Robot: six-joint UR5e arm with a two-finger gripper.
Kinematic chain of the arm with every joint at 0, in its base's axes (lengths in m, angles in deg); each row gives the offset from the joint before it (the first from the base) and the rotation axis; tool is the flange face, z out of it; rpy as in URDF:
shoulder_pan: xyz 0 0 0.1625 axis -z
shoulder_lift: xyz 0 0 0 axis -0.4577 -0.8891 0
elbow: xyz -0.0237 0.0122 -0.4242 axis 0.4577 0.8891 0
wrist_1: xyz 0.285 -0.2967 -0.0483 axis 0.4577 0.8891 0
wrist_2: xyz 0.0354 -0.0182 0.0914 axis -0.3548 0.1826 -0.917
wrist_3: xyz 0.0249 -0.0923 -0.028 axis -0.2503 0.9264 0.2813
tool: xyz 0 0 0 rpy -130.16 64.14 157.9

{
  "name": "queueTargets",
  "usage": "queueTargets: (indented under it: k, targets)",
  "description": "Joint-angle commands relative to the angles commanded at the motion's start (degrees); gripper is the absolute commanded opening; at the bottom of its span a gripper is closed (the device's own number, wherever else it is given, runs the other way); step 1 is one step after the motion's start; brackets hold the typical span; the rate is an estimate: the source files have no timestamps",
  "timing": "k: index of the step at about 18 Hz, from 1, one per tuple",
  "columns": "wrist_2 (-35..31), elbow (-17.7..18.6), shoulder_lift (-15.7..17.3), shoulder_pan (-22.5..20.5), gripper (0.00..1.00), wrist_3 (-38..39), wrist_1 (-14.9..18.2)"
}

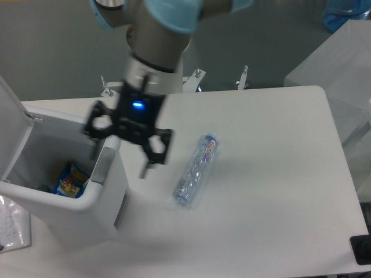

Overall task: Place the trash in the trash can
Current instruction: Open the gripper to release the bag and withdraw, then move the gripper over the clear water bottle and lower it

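Gripper [123, 164]: two dark fingers spread apart, nothing between them, blurred; a blue light glows on its body. It hangs above the table, at the right wall of the trash can, one finger near the can's rim and the other out over bare tabletop.

Arm [156, 40]: grey and light-blue segments, rising from the gripper toward the top edge of the view.

Trash can [69, 205]: boxy, white, lid [11, 124] tilted open at the left, grey latch [99, 167] on its right wall. Inside, a blue and yellow packet [71, 178] lies on the bottom; other contents are too dim to tell.

Crushed bottle [197, 169]: clear plastic, blue-red label near its upper end, lying on its side on the table, to the right of the gripper and apart from it, well outside the can.

Table [272, 191]: white, rounded corners.

Surroundings: a white column base [168, 72] behind the table's far edge; a pale box [342, 63] at the right; a dark object [362, 249] at the lower right corner.
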Motion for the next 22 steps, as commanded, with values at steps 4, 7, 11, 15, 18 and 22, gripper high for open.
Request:
queueTargets:
  k: [4, 7, 11, 15, 18, 22]
  targets:
    - [-1.06, -0.08, -4.74, -4.49, 1.00, -1.23, -0.45]
    - [-4.39, 0.18, -7.39, -4.85, 1.00, -2.81, -0.36]
    - [-8.34, 3.50, -8.36, -4.50, 1.00, -5.96, -0.36]
    - [-14.85, 8.79, -8.01, -3.45, 1.00, -11.24, -0.36]
    - [-16.61, 9.15, -9.49, -2.31, 1.00, -12.04, -0.36]
    - [-21.09, 9.14, -11.61, 0.42, 1.00, -12.13, -0.19]
